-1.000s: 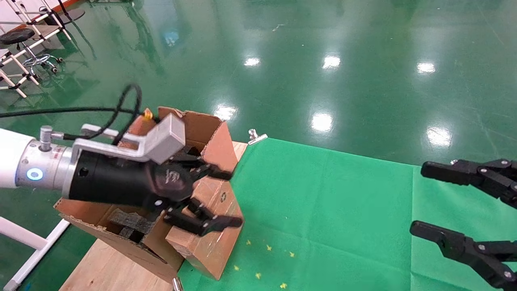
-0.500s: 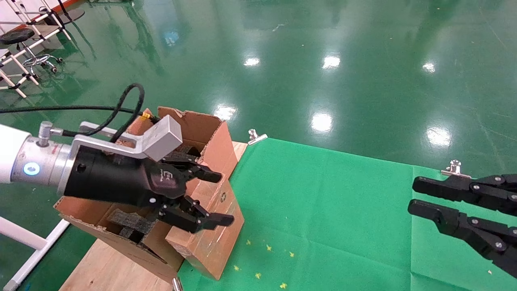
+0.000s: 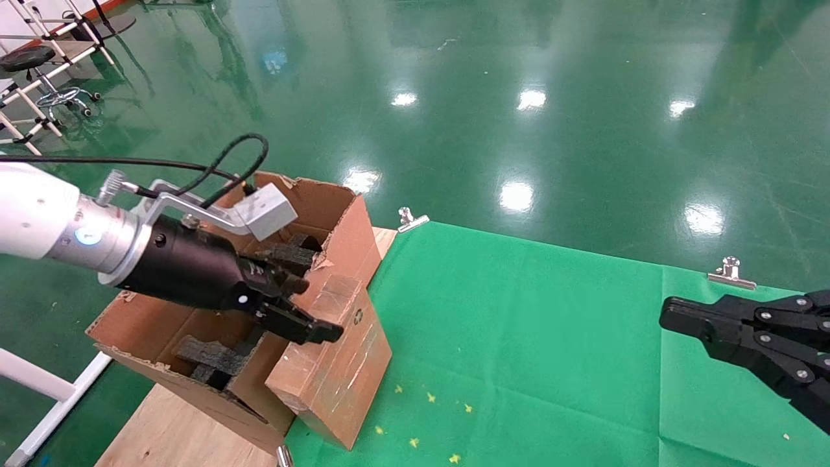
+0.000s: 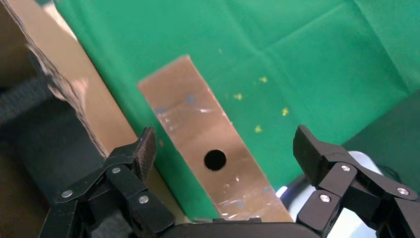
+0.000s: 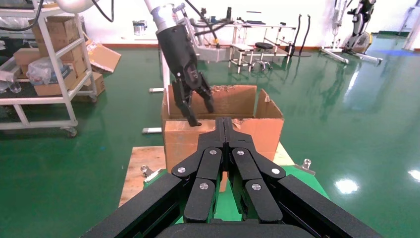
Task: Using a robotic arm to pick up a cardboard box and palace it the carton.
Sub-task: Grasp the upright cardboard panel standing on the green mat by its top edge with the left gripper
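The slim brown cardboard box stands upright beside the carton's right flap, with its lower end on the green cloth. In the left wrist view the cardboard box shows its round hole and tape strips. The white-and-silver robotic arm's left gripper hovers at the box's upper end, beside the carton's opening. This left gripper is open, its fingers wide on both sides of the box without touching it. The black right gripper is shut and empty at the far right.
Black foam blocks lie inside the carton. The green cloth is held by metal clips. A wooden board sits under the carton. White frame tubes stand at the left.
The left gripper has moved lower, still open at the box, which stays standing beside the flap. The right gripper has gone from wide open to shut.
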`<action>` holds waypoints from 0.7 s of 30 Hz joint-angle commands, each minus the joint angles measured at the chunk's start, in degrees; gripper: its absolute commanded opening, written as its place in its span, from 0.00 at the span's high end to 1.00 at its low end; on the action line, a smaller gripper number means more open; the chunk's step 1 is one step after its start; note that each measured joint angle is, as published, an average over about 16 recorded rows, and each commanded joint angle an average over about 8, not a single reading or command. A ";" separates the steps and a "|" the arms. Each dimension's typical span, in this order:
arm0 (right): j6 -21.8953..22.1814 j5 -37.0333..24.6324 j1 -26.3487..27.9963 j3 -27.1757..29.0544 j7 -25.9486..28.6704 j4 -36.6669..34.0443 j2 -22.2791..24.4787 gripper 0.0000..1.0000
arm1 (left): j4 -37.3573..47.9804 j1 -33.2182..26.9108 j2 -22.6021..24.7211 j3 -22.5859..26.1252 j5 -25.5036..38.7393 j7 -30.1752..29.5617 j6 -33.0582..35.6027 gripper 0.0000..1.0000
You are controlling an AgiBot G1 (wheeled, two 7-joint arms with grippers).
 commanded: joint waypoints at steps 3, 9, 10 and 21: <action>0.00 0.00 0.00 0.00 0.00 0.00 0.00 1.00 | 0.16 -2.60 0.69 4.97 0.57 -3.74 0.10 0.00; 0.00 0.00 0.00 0.00 0.00 0.00 0.00 1.00 | 0.18 -5.84 1.49 11.38 1.10 -6.45 -0.05 0.00; 0.00 0.00 0.00 0.00 0.00 0.00 0.00 1.00 | 0.19 -6.30 1.62 12.33 1.20 -6.76 -0.09 0.00; 0.00 0.00 0.00 0.00 0.00 0.00 0.00 0.00 | 0.38 -9.17 3.03 19.40 0.89 -9.68 -0.90 0.10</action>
